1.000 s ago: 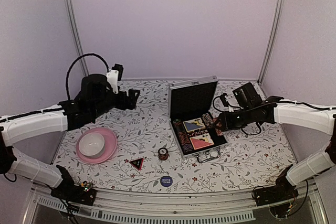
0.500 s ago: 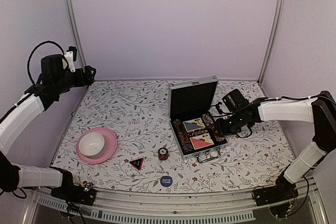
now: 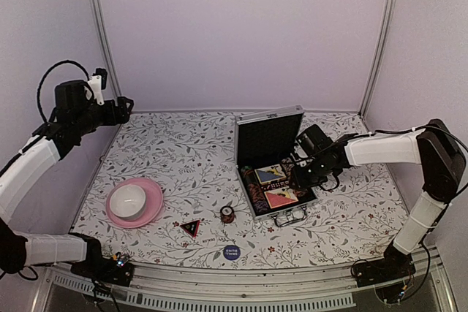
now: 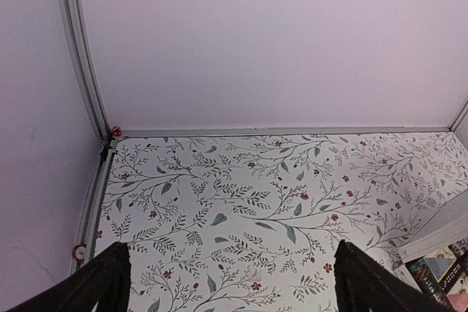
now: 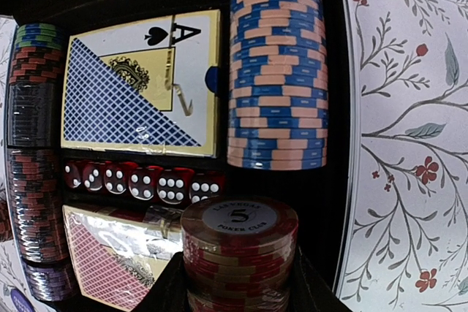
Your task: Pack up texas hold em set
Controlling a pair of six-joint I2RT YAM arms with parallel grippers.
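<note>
red chip stack (image 5: 239, 253) cut off btm | case (image 4: 436, 237) cut by R edge | blue disc (image 3: 231, 252) txt unreadable

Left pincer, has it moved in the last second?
Yes. The left pincer swung left, away from the silver case, toward the back-left corner post.

Table (image 3: 183, 158): open case (image 3: 268, 137) right of centre, holding card decks (image 5: 139, 93) with dice (image 5: 139, 179) between them and chip stacks (image 5: 276, 71) at both sides; before it, leftward, triangle (image 3: 191, 227) and disc (image 3: 231, 252); far left, bowl (image 3: 128, 198) on plate (image 3: 153, 206).
</note>
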